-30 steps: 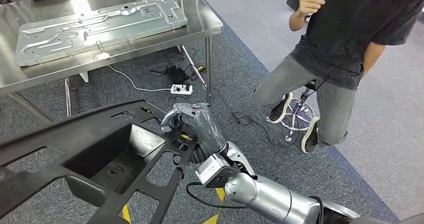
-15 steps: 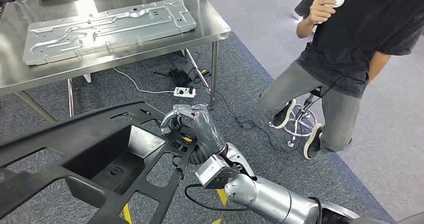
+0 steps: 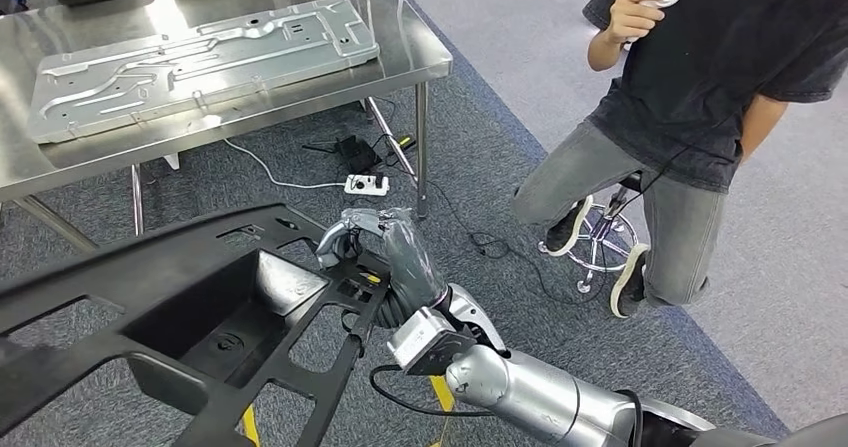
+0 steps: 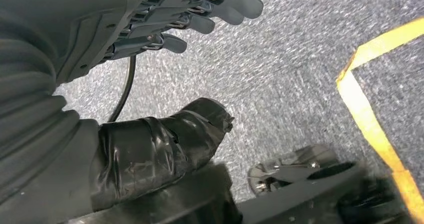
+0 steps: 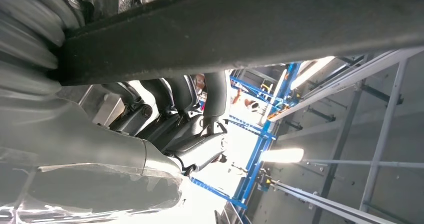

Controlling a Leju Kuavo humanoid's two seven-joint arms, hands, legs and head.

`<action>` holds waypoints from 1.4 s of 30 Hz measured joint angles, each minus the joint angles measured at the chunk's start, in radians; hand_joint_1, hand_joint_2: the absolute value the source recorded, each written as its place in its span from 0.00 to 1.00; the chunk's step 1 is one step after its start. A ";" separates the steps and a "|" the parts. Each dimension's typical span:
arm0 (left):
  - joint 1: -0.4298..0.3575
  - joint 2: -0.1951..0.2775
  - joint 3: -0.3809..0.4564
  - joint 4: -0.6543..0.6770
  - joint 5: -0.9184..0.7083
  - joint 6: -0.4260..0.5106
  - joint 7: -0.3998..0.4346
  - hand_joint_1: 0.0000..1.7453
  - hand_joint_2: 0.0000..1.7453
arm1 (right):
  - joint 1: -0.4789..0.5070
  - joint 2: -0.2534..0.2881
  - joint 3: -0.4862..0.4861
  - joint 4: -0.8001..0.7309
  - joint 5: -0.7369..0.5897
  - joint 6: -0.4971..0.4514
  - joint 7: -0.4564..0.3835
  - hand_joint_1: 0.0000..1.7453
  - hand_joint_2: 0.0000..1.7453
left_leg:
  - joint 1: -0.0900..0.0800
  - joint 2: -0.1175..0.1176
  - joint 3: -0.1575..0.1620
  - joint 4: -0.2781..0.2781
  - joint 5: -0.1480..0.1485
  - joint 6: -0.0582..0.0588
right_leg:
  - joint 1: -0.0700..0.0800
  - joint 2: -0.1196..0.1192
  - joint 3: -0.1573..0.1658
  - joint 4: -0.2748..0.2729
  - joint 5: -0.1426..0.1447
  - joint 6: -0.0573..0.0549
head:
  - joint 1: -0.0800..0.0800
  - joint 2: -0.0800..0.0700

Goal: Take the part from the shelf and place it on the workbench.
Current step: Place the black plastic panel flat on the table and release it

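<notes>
I have the big black plastic part (image 3: 180,317) carried low in front of me, its long axis running out away from my right hand (image 3: 385,257) toward my left side. My right hand is clamped over the part's near end, fingers curled over the top edge; in the right wrist view the same dark bar crosses just above that hand (image 5: 100,149). The stainless table (image 3: 415,52) lies ahead of the right hand and beyond the part, well apart from it, with a stamped metal panel (image 3: 200,62) already lying on it (so the free space is limited). A seated person (image 3: 690,117) is off to the outer side of my right hand. My left hand (image 4: 150,83) hangs over grey carpet with fingers spread, grasping nothing that I can see. I judge the right hand leads the carry: the part's long axis must swing round toward the table.
</notes>
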 joint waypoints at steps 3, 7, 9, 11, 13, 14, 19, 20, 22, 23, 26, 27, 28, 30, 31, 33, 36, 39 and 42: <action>-0.004 0.001 0.000 0.000 0.002 0.000 0.000 0.00 1.00 | 0.000 0.000 0.000 0.000 0.000 0.000 0.000 1.00 1.00 | -0.009 0.003 0.067 -0.144 0.048 0.017 | 0.004 0.000 0.007 0.000 -0.007 0.010 | 0.000 0.000; -0.001 0.001 0.000 0.000 0.003 0.000 0.000 0.00 1.00 | 0.000 0.000 0.000 0.000 -0.001 0.000 0.000 1.00 1.00 | -0.009 0.001 0.084 -0.170 0.048 0.031 | 0.003 0.000 0.015 -0.008 -0.011 0.032 | 0.001 0.000; -0.002 0.001 0.000 0.000 0.003 0.000 0.000 0.00 1.00 | 0.000 0.000 0.000 0.000 -0.001 0.000 0.000 1.00 1.00 | -0.004 0.001 0.101 -0.188 0.053 0.037 | 0.004 0.001 -0.010 0.051 -0.045 0.040 | 0.002 0.000; -0.004 0.000 0.000 0.000 0.004 0.000 -0.001 0.00 1.00 | 0.001 0.000 -0.001 0.000 -0.001 0.000 0.000 1.00 1.00 | -0.004 0.001 0.106 -0.191 0.050 0.040 | 0.003 0.001 -0.083 0.184 -0.099 0.043 | 0.002 0.000; -0.003 0.000 0.001 0.000 0.004 0.000 -0.002 0.00 1.00 | 0.002 0.000 -0.001 0.000 -0.002 0.000 0.000 1.00 1.00 | -0.005 0.000 0.110 -0.189 0.044 0.042 | 0.003 0.001 -0.133 0.254 -0.098 0.043 | 0.002 0.000; -0.002 0.000 0.001 0.000 0.005 0.000 -0.002 0.00 1.00 | 0.002 0.000 -0.001 0.000 -0.002 0.000 0.000 1.00 1.00 | -0.005 0.000 0.114 -0.187 0.040 0.041 | 0.002 0.001 -0.127 0.228 -0.068 0.042 | 0.002 0.000; -0.003 0.000 0.001 0.000 0.006 0.000 -0.001 0.00 1.00 | 0.002 0.000 -0.001 0.000 -0.003 0.000 0.000 1.00 1.00 | -0.012 -0.004 0.122 -0.172 0.014 0.025 | 0.005 0.003 -0.027 -0.003 0.028 0.026 | -0.002 0.000; -0.004 0.000 0.001 0.000 0.006 0.000 -0.001 0.00 1.00 | 0.002 0.000 -0.001 0.000 -0.003 0.000 0.000 1.00 1.00 | -0.012 -0.005 0.122 -0.173 0.012 0.021 | 0.004 0.004 -0.027 -0.005 0.027 0.021 | -0.002 0.000; -0.003 0.000 0.001 0.000 0.006 0.000 0.000 0.00 1.00 | 0.002 0.000 -0.001 0.000 -0.003 0.000 0.000 1.00 1.00 | -0.011 -0.003 0.119 -0.161 0.000 0.011 | 0.001 0.005 -0.021 -0.009 0.025 0.011 | -0.004 0.000; -0.004 0.001 0.001 0.000 0.006 0.000 0.000 0.00 1.00 | 0.001 0.000 -0.001 0.000 -0.003 0.000 0.000 1.00 1.00 | -0.009 -0.001 0.106 -0.132 -0.016 0.005 | -0.001 0.004 -0.017 -0.011 0.023 0.005 | -0.006 0.000; -0.004 0.001 0.001 0.000 0.006 0.000 0.000 0.00 1.00 | 0.001 0.000 -0.001 0.000 -0.003 0.000 0.000 1.00 1.00 | -0.004 0.001 0.004 0.053 -0.090 -0.007 | 0.000 0.001 -0.008 -0.012 0.015 -0.006 | -0.009 0.000; -0.003 0.001 0.001 0.000 0.006 0.000 0.000 0.00 1.00 | 0.002 0.000 -0.001 0.000 -0.003 0.000 0.000 1.00 1.00 | -0.003 0.001 -0.029 0.102 -0.099 -0.009 | 0.001 0.001 -0.005 -0.011 0.011 -0.007 | -0.009 0.000; -0.001 0.001 0.001 0.000 0.006 0.000 0.000 0.00 1.00 | 0.002 0.000 -0.001 0.000 -0.003 0.000 0.000 1.00 1.00 | -0.003 0.001 -0.046 0.117 -0.087 -0.008 | 0.001 0.002 -0.001 -0.011 0.007 -0.006 | -0.009 0.000; 0.001 0.000 0.001 0.000 0.006 0.000 0.000 0.00 1.00 | 0.002 0.000 -0.001 0.000 -0.003 0.000 0.000 1.00 1.00 | -0.004 0.001 -0.021 0.033 -0.012 -0.001 | 0.003 0.003 0.016 -0.011 -0.004 -0.004 | -0.010 0.000; 0.001 0.001 0.001 0.000 0.006 0.000 0.000 0.00 1.00 | 0.002 0.000 -0.001 0.000 -0.003 0.000 0.000 1.00 1.00 | -0.006 0.002 0.011 -0.038 0.025 0.006 | 0.004 0.003 0.025 -0.011 -0.010 -0.002 | -0.009 0.000; -0.002 0.001 0.001 0.000 0.007 0.000 0.001 0.00 1.00 | 0.002 0.000 -0.001 0.000 -0.003 0.000 0.000 1.00 1.00 | -0.012 0.002 0.060 -0.143 0.063 0.017 | 0.005 0.003 0.037 -0.012 -0.020 0.007 | -0.010 0.000; -0.001 0.001 0.001 0.000 0.007 0.000 0.002 0.00 1.00 | 0.002 0.000 -0.001 -0.001 -0.003 0.000 0.000 1.00 1.00 | -0.018 0.001 0.071 -0.163 0.054 0.028 | 0.005 0.002 0.043 -0.020 -0.028 0.023 | -0.012 0.000; 0.001 0.001 0.001 0.000 0.008 0.000 0.003 0.00 1.00 | 0.001 -0.001 -0.001 -0.002 -0.003 0.000 0.000 1.00 1.00 | -0.008 0.000 0.097 -0.186 0.053 0.041 | 0.005 0.003 0.021 0.041 -0.064 0.037 | -0.009 0.000; 0.000 0.001 0.001 0.000 0.009 0.000 0.003 0.00 1.00 | 0.003 -0.001 -0.002 -0.002 -0.004 0.000 0.000 1.00 1.00 | -0.006 0.001 0.117 -0.190 0.040 0.049 | 0.002 0.003 -0.101 0.247 -0.132 0.045 | -0.008 0.000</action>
